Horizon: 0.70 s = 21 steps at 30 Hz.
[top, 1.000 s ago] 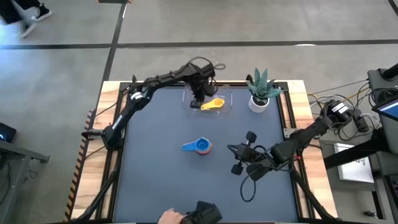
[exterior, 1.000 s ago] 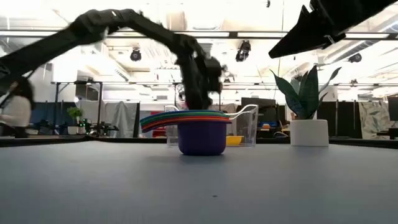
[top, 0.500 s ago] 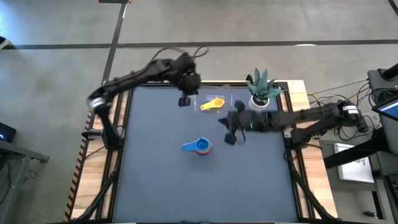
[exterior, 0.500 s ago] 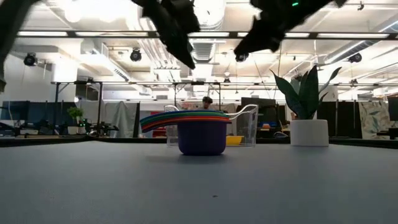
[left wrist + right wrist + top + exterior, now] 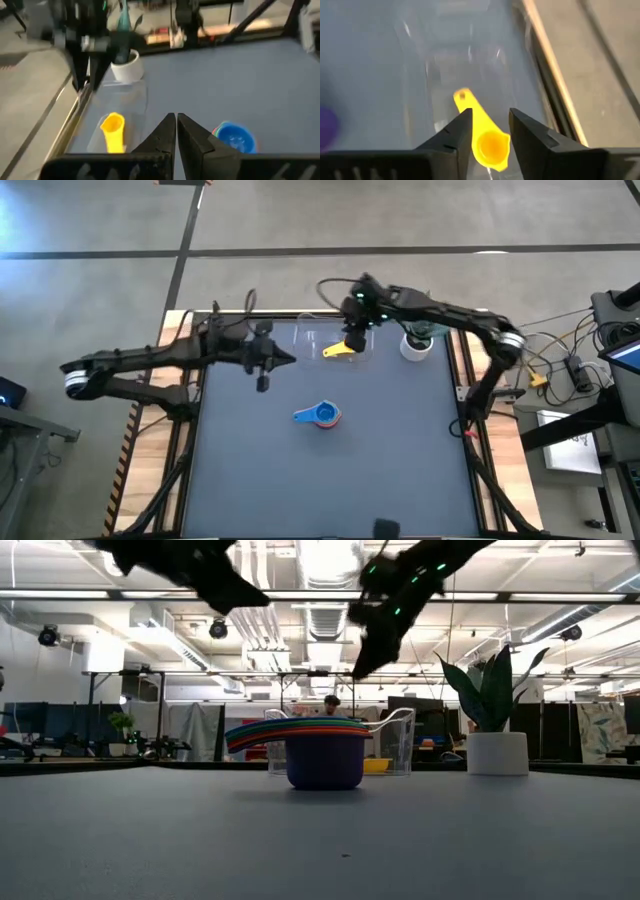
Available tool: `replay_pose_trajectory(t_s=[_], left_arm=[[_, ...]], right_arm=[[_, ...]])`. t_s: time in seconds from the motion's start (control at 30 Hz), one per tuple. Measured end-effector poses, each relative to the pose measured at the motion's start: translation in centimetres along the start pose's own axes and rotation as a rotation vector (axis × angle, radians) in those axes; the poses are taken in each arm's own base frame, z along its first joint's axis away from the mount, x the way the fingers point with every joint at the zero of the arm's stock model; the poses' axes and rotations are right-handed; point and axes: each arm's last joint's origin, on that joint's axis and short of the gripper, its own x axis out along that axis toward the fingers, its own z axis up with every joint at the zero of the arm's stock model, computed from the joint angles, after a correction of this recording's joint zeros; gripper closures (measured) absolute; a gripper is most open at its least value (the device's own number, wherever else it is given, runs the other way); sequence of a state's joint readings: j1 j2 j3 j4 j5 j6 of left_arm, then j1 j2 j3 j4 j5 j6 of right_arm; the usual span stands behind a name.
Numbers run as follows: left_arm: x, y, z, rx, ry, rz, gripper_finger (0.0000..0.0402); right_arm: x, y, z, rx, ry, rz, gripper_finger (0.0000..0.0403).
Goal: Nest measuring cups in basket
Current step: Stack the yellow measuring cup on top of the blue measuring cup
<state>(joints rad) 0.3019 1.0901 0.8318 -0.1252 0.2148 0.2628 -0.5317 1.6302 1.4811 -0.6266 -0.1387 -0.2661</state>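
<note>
The clear basket (image 5: 335,340) stands at the table's far edge, and a yellow measuring cup (image 5: 343,348) lies on its floor. A nested stack of cups (image 5: 320,415), blue on top (image 5: 234,136) and purple at the bottom (image 5: 325,762), sits on the table's middle. My right gripper (image 5: 490,120) hangs open above the basket, over the yellow cup (image 5: 487,137), clear of it. My left gripper (image 5: 176,119) is shut and empty, raised over the table's left part (image 5: 290,358), pointing toward the basket.
A white pot with a green spiky plant (image 5: 420,328) stands just right of the basket at the far edge. The dark blue tabletop (image 5: 300,480) lies bare near and left of the stack. In the low view both arms hang high above the stack.
My left gripper has drawn back from the basket toward the table's left edge and risen; the yellow cup stays in the basket. My right gripper has swung from the table's right near part up and toward the far edge, coming over the basket.
</note>
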Motion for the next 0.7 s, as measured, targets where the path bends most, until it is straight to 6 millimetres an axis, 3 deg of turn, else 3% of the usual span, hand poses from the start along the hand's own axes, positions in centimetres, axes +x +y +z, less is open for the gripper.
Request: replay_pose_trajectory(t_s=[0.13, 0.3, 0.47, 0.7], left_arm=[[-1.5, -1.0, -1.4, -0.024, -0.103, 0.009, 0.0402], [-2.2, -1.6, -3.3, -0.053, -0.101, 0.010, 0.0402], [-2.1, -1.8, -4.1, -0.067, -0.082, 0.002, 0.0402], [-1.9, -1.9, -4.5, -0.057, -0.069, 0.000, 0.0402]], right_arm=[[4.3, -0.9, 0.4, -0.086, 0.151, 0.048, 0.0265], [8.6, -2.2, 0.3, -0.129, 0.273, 0.082, 0.0265], [11.6, -3.8, -0.2, -0.147, 0.380, 0.120, 0.0271], [14.3, -4.0, -1.1, -0.190, 0.506, 0.200, 0.0247]])
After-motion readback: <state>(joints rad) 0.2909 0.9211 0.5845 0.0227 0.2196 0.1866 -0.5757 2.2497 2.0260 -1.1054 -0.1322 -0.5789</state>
